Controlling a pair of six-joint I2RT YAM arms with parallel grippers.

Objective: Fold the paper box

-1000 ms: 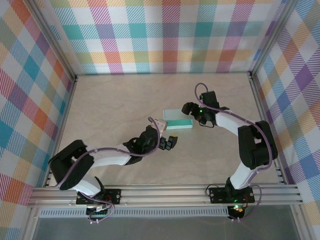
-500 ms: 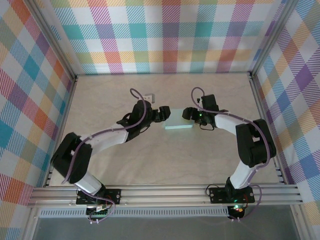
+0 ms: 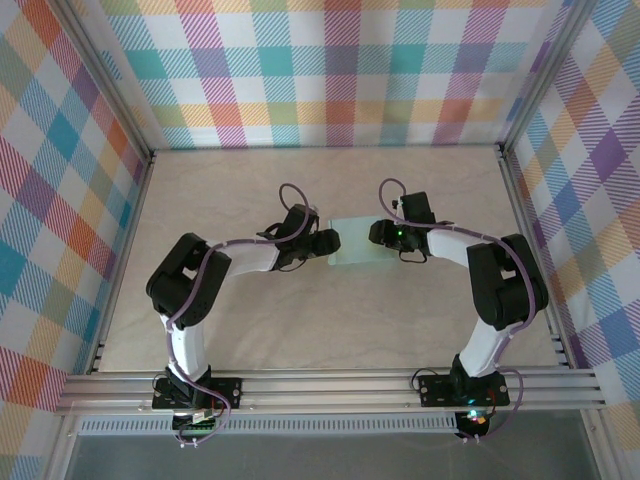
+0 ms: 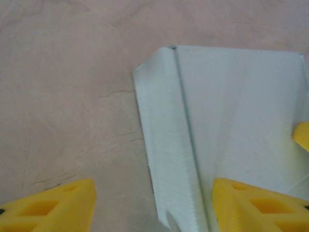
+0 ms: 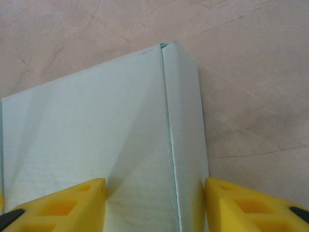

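Paper box (image 3: 356, 243), pale mint, lies flat on the surface (image 3: 250, 320) at the middle of the top frame, between the two claws. Left claw (image 3: 331, 243) sits at its left end, right claw (image 3: 379, 235) at its right end. In each wrist view the yellow fingers (image 4: 48, 208) stand wide apart, straddling a creased box edge at lower centre.

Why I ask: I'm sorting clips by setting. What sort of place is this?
Probably a robot test cell: pastel plaid walls on a silver aluminium frame, and two black-and-white arms flanking a pale mint card box.
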